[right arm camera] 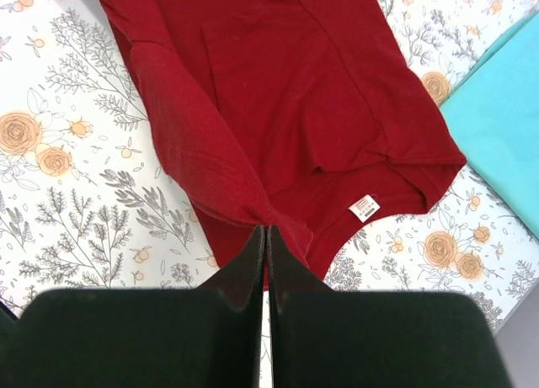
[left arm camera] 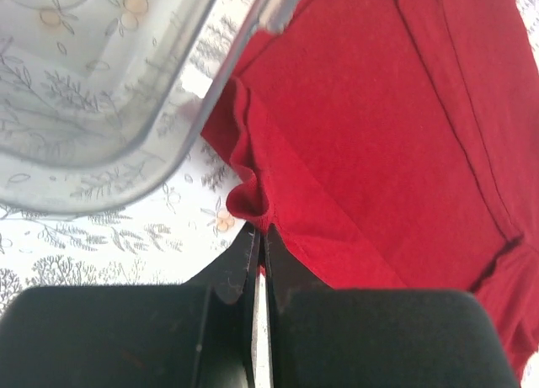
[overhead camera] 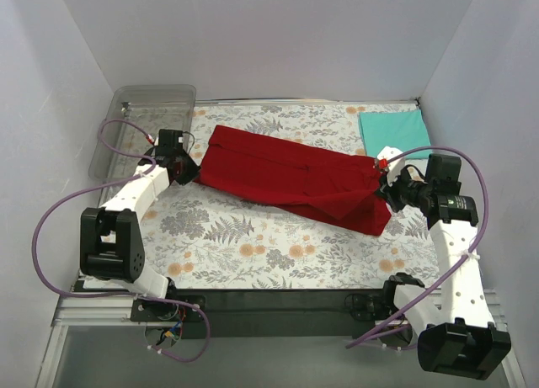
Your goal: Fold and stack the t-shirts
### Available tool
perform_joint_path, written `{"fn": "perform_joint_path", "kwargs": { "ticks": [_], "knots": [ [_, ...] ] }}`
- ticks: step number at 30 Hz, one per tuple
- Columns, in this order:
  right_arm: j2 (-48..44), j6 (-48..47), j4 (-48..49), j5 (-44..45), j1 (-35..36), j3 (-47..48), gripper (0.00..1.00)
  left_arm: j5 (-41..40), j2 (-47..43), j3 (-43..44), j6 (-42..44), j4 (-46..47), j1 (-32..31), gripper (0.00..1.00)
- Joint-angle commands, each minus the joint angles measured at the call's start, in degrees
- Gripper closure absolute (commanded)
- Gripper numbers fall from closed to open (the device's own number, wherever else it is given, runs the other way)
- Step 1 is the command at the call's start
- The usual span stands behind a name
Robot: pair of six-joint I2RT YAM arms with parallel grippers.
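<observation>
The red shirt (overhead camera: 290,179) lies as a long band across the counter (overhead camera: 253,241), one end just beside the bin (overhead camera: 154,88), the other reaching well away from it. The teal shirt (overhead camera: 394,130) lies flat at the far corner, well apart from the bin.

Both end effectors are pressed together on red cloth. The left end effector (left arm camera: 259,235) pinches a small bunched fold at the edge nearest the bin. The right end effector (right arm camera: 265,236) pinches the edge near the collar, close to the white tag (right arm camera: 364,206).

The step in hand looks like folding the red shirt, which is narrowed lengthwise but not yet halved. Next, probably, one end has to be lifted and carried over onto the other — both arms moving together so the band keeps flat and the edges meet — before it goes to the teal shirt. The loose flap at the collar end could slip askew.
</observation>
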Motion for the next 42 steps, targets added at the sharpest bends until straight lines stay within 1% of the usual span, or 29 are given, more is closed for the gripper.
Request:
{"fn": "perform_joint_path", "kwargs": {
  "ticks": [1,10,14,24,30,35,39,42],
  "knots": [
    [2.56,1.2,3.88,1.63,-0.33,1.72,0.99,-3.38,3.4,4.1,-0.45,0.66,0.33,1.0],
    [10.2,3.58,9.69,0.93,-0.33,2.86,0.99,-2.42,14.04,17.01,0.87,-0.39,0.33,1.0],
    [11.97,4.9,12.06,0.84,-0.33,2.95,0.99,-2.24,18.87,20.1,1.49,-0.83,0.33,1.0],
    [16.36,8.15,16.55,2.86,-0.33,3.3,0.99,-4.62,26.96,27.3,1.31,-2.06,0.33,1.0],
    [17.51,8.85,17.95,3.3,-0.33,3.04,0.99,-4.18,30.05,30.56,1.31,-2.15,0.33,1.0],
    [17.6,9.29,19.09,4.35,-0.33,2.69,0.99,-3.56,31.36,31.35,1.4,-2.06,0.33,1.0],
    [17.51,9.56,19.36,4.09,-0.33,2.51,0.99,-3.3,31.72,31.97,1.75,-2.32,0.24,1.0],
    [16.2,9.21,19.19,2.78,-0.33,1.99,0.99,-2.95,30.15,31.44,1.75,-2.41,0.24,1.0]
  ]
}}
